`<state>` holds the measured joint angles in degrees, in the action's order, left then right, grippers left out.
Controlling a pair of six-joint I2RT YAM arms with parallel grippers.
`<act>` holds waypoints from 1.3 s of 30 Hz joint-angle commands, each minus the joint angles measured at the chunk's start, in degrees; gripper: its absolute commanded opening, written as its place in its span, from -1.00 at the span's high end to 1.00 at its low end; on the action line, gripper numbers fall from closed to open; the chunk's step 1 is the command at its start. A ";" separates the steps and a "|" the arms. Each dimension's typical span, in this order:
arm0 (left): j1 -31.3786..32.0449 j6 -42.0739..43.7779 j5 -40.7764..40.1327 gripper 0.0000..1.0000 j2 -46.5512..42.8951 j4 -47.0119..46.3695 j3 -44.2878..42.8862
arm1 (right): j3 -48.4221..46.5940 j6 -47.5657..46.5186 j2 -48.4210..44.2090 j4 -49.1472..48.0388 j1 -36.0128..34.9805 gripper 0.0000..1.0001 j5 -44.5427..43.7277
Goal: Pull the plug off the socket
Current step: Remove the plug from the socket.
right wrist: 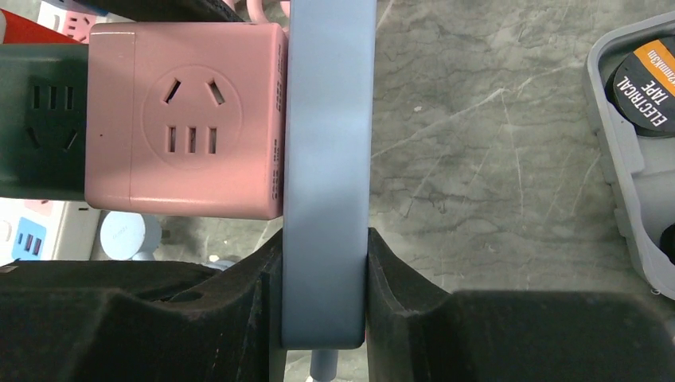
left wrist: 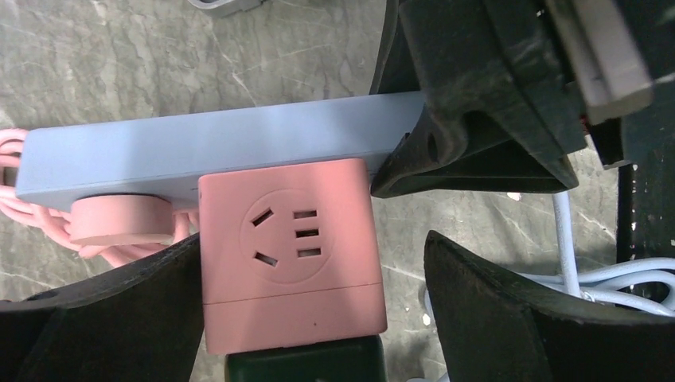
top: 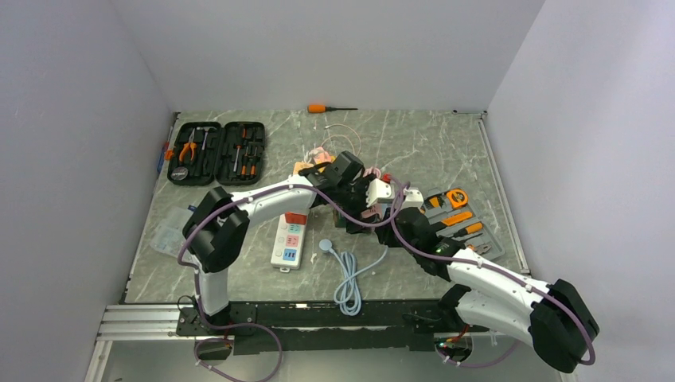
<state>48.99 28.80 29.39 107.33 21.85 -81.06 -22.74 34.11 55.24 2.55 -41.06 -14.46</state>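
- Step in hand looks like the grasp: the left gripper (left wrist: 312,263) stands spread wide, with the pink cube plug (left wrist: 290,247) between its fingers and neither pad touching it, as far as I can see.
- That cube is seated against the side of the blue power strip (right wrist: 326,159), over the middle of the table (right wrist: 493,143).
- The right gripper (right wrist: 325,270) pinches the strip's end, bracing it.
- Next, I'd say, the left fingers must close squarely on the cube, then draw it straight away from the strip.
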 commanded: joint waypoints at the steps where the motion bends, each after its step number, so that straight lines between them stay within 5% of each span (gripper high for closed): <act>1: 0.29 -0.85 0.51 -0.90 0.65 -0.22 0.58 | -2.00 0.89 -4.09 -12.92 -0.30 1.00 0.93; 15: -2.66 1.53 -2.91 0.27 -2.53 2.50 -0.71 | 1.13 1.08 -3.04 -11.87 -0.35 1.00 -3.29; 21: -4.65 4.97 -2.68 0.95 -7.19 4.59 2.46 | 1.69 2.19 -2.69 -9.30 -0.17 1.00 -7.47; 39: -7.07 12.63 0.73 1.00 -10.47 15.12 0.49 | -5.90 4.77 7.89 5.21 -0.12 1.00 -20.02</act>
<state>44.23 35.92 28.34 101.82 25.02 -78.24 -27.16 36.67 61.67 -0.97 -43.77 -17.28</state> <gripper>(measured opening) 0.657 0.345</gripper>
